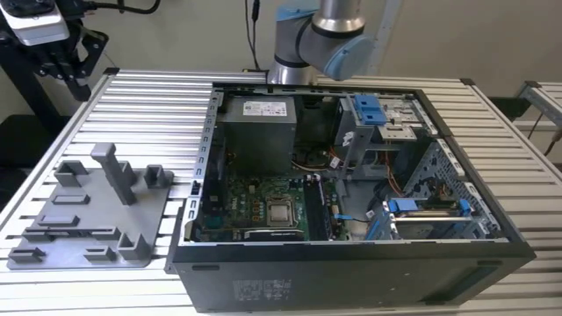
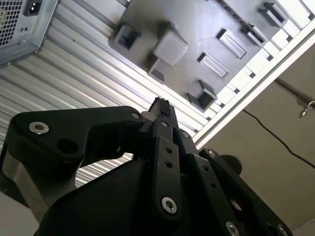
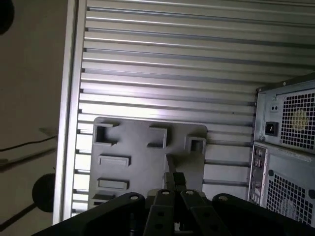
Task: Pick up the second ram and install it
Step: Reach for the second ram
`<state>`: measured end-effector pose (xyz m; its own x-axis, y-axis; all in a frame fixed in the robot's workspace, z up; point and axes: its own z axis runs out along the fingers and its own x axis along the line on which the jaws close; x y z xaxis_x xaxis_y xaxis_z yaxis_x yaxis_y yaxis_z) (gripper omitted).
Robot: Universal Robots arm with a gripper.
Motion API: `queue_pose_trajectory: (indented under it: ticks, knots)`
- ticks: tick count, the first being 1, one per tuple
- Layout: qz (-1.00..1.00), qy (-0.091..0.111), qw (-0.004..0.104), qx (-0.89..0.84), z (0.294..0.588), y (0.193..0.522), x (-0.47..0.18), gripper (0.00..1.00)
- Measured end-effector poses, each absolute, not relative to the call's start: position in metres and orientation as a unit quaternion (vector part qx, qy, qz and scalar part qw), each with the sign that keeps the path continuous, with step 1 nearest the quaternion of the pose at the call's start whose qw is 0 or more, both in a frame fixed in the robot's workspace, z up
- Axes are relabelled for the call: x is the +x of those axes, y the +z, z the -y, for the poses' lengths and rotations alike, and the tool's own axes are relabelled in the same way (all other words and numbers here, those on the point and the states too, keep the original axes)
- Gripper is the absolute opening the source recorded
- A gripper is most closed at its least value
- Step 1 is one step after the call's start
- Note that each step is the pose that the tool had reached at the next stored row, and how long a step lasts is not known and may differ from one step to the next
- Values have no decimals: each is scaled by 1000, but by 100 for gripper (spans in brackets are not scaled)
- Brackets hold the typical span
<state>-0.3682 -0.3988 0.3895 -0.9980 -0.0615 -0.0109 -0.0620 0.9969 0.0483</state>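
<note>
My slatted table (image 1: 149, 112), open computer case (image 1: 351, 276), grey fixture plate (image 1: 95, 216). The exterior view cuts off my arm (image 1: 320, 46); both wrist views show my fingers (image 2: 160, 129) (image 3: 173, 183) pressed together over the plate. I cannot make out the second ram among the dark memory slots (image 1: 322, 209).

The table (image 1: 149, 118) is showing bright silver in a pattern of long parallel ribs. The fixture plate (image 1: 83, 217) on it is showing one flat grey all over. The computer case (image 1: 351, 276) is looking black outside. The board (image 1: 255, 204) inside is showing green, perhaps with darker patches, though shade is hiding much of it. Blue clips (image 1: 369, 108) are standing out near the case's far wall. In the second wrist view the gripper (image 2: 161, 105) is showing matt black dotted with silver screw heads (image 2: 38, 128). The arm (image 1: 338, 39) is showing silver and pale blue.
</note>
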Motion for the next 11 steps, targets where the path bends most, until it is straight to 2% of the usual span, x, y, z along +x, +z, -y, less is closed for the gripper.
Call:
queue_pose_trajectory:
  ticks: [11]
  knots:
    - [-999,24,5,-37,399,389,-395,11]
